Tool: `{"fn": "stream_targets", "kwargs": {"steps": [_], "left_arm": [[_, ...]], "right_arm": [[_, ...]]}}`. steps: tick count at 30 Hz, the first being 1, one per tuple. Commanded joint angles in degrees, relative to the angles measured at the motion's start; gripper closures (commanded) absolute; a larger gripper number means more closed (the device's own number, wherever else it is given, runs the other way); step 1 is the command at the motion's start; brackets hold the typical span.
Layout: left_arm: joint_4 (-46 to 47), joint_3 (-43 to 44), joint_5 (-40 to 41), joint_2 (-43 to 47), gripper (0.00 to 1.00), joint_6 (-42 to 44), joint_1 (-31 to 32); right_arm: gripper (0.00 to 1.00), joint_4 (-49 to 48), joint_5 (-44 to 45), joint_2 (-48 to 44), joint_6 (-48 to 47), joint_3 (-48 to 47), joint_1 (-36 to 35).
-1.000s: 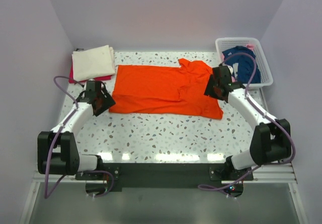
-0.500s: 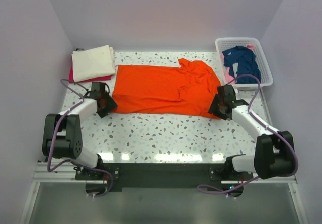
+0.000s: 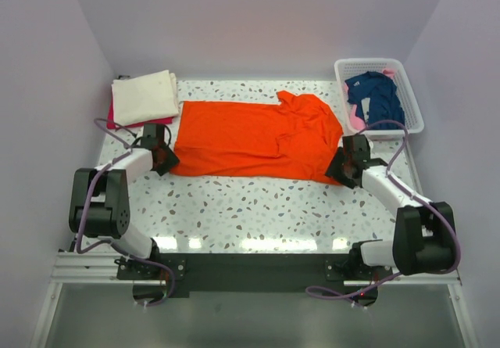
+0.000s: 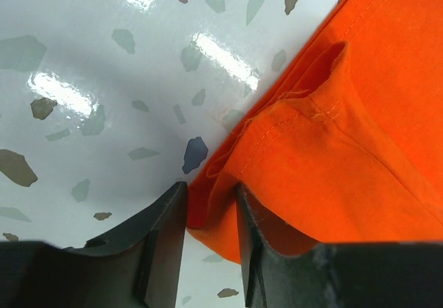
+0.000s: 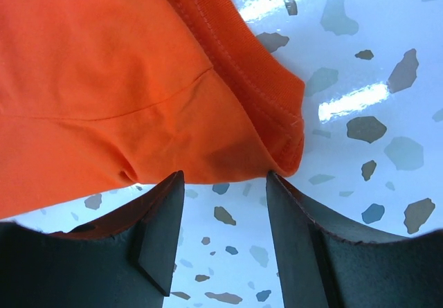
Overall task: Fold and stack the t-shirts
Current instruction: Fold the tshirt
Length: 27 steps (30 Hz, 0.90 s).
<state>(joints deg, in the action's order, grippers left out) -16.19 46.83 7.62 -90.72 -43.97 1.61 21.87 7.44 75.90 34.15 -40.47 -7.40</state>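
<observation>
The orange t-shirt (image 3: 250, 137) lies spread flat across the middle of the table. My left gripper (image 3: 164, 160) is at its near left corner. In the left wrist view the jaws (image 4: 210, 211) stand close together with a bunched fold of the orange cloth (image 4: 360, 149) between them. My right gripper (image 3: 337, 168) is at the shirt's near right corner. In the right wrist view it (image 5: 225, 180) is open, and the hem of the orange cloth (image 5: 104, 79) lies just past the fingertips. A folded cream t-shirt (image 3: 144, 96) lies on a red one (image 3: 156, 120) at the back left.
A white lattice basket (image 3: 414, 113) at the back right holds a navy t-shirt (image 3: 375, 94) and some pink cloth. The speckled table (image 3: 250, 207) has walls on the left, back and right.
Both arms have lowered, and the right one has drawn back to the shirt's near right corner. The left jaws are now closing on the left corner. The shirt itself has not moved.
</observation>
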Motion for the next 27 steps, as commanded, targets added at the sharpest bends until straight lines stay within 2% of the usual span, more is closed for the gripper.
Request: {"fn": "stream_targets", "kwargs": {"steps": [1,4,12,22,27], "left_arm": [[-0.6,1.1,1.3,-2.2,0.62,-0.4,-0.4],[-1.0,1.9,1.5,-2.6,0.69,-0.2,-0.4],[-1.4,2.8,1.3,-3.7,0.8,0.3,-0.4],[-2.1,3.4,1.2,-4.3,0.96,0.7,-0.4],[-2.9,4.0,1.9,-4.6,1.0,0.9,-0.4]], "right_arm": [[0.45,-2.7,-0.6,-0.1,1.0,1.2,1.1],[0.45,-2.6,-0.6,0.1,0.9,1.5,1.3],[0.46,-2.2,1.0,0.3,0.9,2.8,2.0],[0.39,-5.2,2.4,2.1,1.6,4.2,2.4],[0.47,-8.5,3.4,3.6,1.0,3.6,2.4]]}}
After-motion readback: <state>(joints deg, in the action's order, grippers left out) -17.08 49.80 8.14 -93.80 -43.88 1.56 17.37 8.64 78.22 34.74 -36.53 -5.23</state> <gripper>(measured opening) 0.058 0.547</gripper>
